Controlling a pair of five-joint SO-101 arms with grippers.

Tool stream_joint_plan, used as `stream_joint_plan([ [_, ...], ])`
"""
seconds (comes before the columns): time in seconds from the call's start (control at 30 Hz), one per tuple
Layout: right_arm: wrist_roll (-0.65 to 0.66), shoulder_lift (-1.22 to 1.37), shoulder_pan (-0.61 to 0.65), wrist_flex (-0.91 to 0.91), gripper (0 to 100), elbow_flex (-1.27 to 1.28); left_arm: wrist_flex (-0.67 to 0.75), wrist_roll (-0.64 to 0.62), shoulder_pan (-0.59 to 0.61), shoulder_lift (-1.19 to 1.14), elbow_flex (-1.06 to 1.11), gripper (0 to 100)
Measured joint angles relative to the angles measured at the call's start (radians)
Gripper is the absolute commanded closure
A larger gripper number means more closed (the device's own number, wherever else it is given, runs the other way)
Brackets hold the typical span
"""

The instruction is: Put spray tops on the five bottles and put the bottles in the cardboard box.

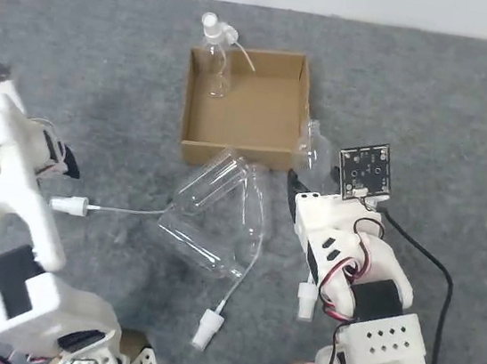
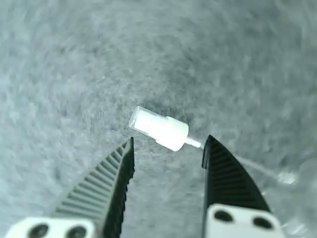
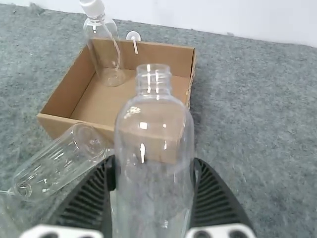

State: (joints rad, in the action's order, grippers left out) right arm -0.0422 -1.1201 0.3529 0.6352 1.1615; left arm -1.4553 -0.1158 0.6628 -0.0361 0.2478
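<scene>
Clear plastic bottle clamped in my right gripper, near the cardboard box | left gripper open astride spray top | I centre on its head, close gently.

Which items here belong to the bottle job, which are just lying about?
Job: cardboard box; capped bottle standing in it; open bottle in the jaws of the right arm; bottles lying before the box; spray top between the open jaws of the left arm; other loose spray tops.
Lying about: black cable; grey carpet.
</scene>
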Motion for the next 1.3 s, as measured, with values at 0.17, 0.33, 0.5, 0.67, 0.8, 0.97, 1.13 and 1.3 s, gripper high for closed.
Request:
stream_joint_plan([
  [0.17, 0.0, 0.0, 0.0, 0.0, 99.2, 0.0, 0.0, -0.189, 0.005, 0.0, 0.107, 79],
  [0.33, 0.0, 0.0, -0.002, 0.0, 99.2, 0.0, 0.075, -0.288, 0.015, 0.0, 0.209, 79],
  [0.5, 0.0, 0.0, 0.0, 0.0, 99.2, 0.0, 0.269, -0.351, 0.021, 0.0, 0.338, 79],
  [0.67, 0.0, 0.0, 0.0, 0.0, 99.2, 0.0, 0.419, -0.382, 0.023, 0.0, 0.428, 79],
  [0.8, 0.0, 0.0, 0.0, 0.0, 99.2, 0.009, 0.453, -0.4, 0.025, 0.0, 0.436, 83],
  [0.97, 0.0, 0.0, 0.003, 0.0, 99.2, 0.018, 0.46, -0.408, 0.021, 0.0, 0.436, 99],
  [1.13, 0.0, 0.0, 0.057, 0.0, 99.2, 0.02, 0.46, -0.405, 0.023, 0.0, 0.436, 99],
  [1.3, 0.0, 0.0, 0.114, 0.0, 99.2, 0.043, 0.46, -0.405, 0.023, 0.0, 0.436, 99],
])
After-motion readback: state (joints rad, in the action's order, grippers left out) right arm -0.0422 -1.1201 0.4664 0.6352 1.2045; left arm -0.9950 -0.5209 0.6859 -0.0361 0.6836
